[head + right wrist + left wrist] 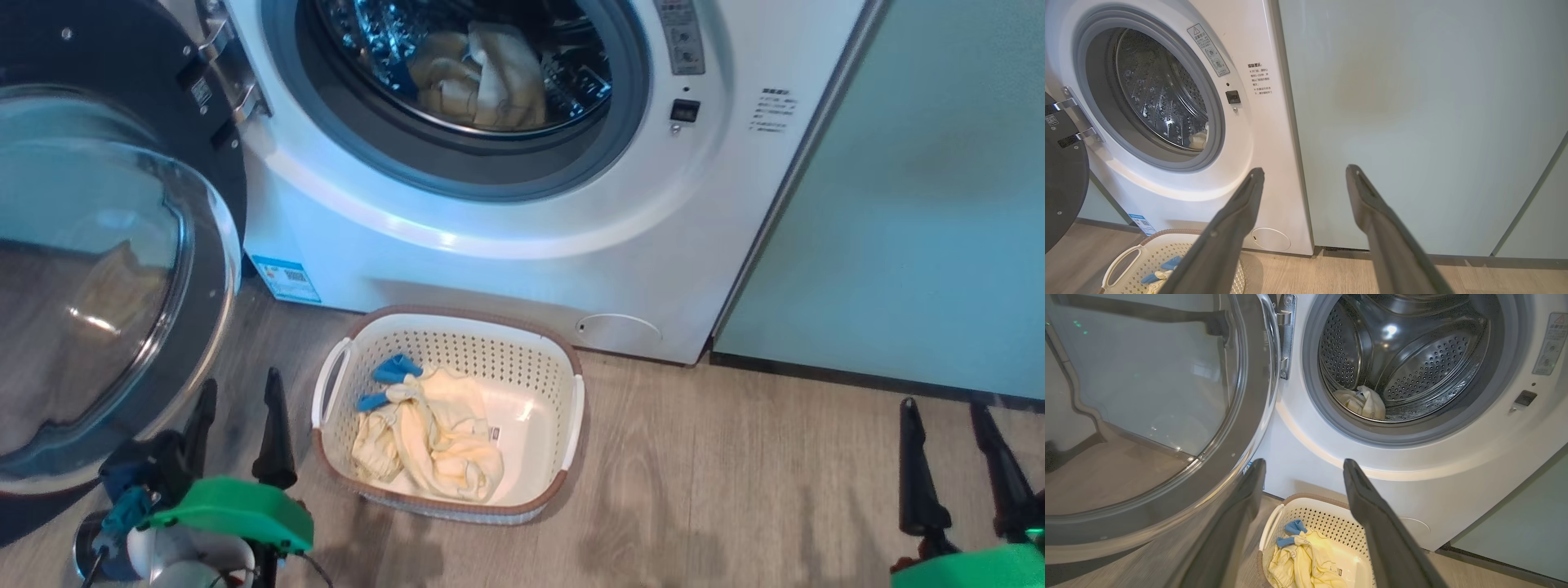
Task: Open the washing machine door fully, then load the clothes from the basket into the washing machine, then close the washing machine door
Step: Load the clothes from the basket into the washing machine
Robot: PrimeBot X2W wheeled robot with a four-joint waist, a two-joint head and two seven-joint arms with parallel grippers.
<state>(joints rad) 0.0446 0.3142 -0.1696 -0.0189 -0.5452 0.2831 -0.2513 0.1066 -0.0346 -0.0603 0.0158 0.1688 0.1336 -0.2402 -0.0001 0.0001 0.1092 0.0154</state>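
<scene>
The door point(106, 269) stands swung aside to clear the drum point(571, 82), which seems to hold some clothes point(490, 77) already, while the left pincer point(241, 380) and right pincer point(943, 404) hang wide and empty either side of the basket point(490, 351) holding the rest.

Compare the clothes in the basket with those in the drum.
The basket clothes lie in the basket on the floor; the drum clothes sit higher, inside the steel drum. The basket clothes show bright blue pieces; the drum clothes look almost wholly pale. Both are crumpled pale yellow.
</scene>
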